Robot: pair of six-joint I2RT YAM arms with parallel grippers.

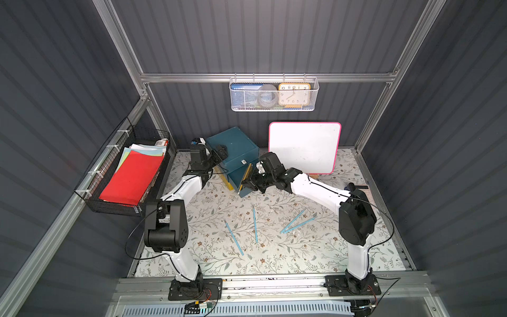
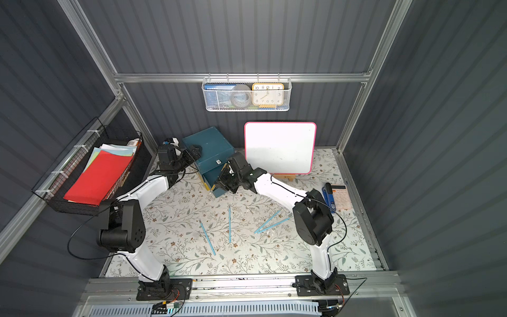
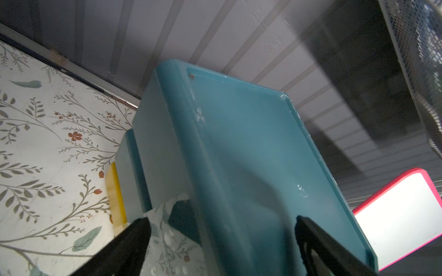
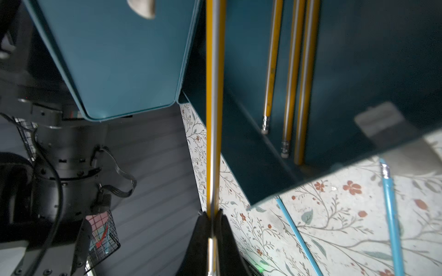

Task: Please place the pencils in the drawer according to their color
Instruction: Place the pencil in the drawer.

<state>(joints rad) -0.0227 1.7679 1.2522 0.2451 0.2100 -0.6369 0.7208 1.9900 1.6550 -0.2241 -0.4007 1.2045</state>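
While three yellow pencils (image 4: pixel 290 95) lie in the open drawer (image 4: pixel 346 71) of the cabinet (image 1: pixel 233 142), the right pincer (image 4: pixel 212 215) clamps a fourth pencil (image 4: pixel 215 95) at its edge; left pincer (image 3: pixel 222 224) gapes atop the cabinet; four blue pencils (image 1: pixel 255 225) unsorted before it.

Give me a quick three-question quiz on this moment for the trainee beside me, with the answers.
1. How many light blue pencils lie on the table mat?
2. True or false: the right hand grips a light blue pencil.
3. Which colour are the three pencils lying in the open drawer? A red, B yellow, C blue.
Key: 1. Four. 2. False: it is shut on a yellow pencil. 3. B.
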